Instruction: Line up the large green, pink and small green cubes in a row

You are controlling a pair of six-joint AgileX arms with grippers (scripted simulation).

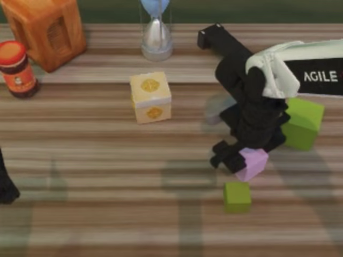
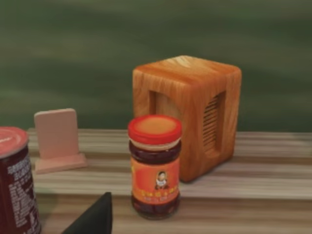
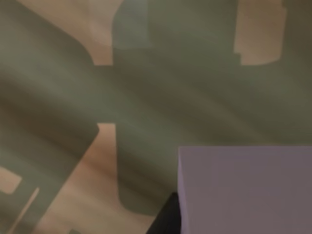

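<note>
1. Cubes first, from the top view: our right gripper (image 1: 244, 160) is clamped on the pink cube (image 1: 252, 163), which sits tilted in the fingers over the right half of the table (image 1: 96, 160).
2. Same view, the small green cube (image 1: 237, 196) sits on the wood just in front of the pink one, close but we can't tell if they touch.
3. The large green cube (image 1: 304, 123) is further right and further back, partly tucked behind our right arm (image 1: 300, 72), near the right edge.
4. Around the middle there's a cream cube with orange emblems (image 1: 150, 97). Behind it stands an hourglass (image 1: 156, 32). A wooden box (image 1: 45, 29) and a red-lidded sauce jar (image 1: 16, 68) sit at the back left.
5. Our left arm is parked at the left edge; only a dark bit of the left gripper (image 1: 6, 187) shows, and we can't tell how its fingers stand.
6. Left wrist view: the sauce jar (image 2: 155, 165) is up front with the wooden box (image 2: 190, 112) right behind it. A small pink stand (image 2: 58, 141) and part of a dark red can (image 2: 17, 180) are off to one side.
7. Right wrist view: the pink cube (image 3: 243, 190) fills one corner, with a dark finger (image 3: 165, 217) against its edge. Striped wood with heavy shadows lies beyond it.
</note>
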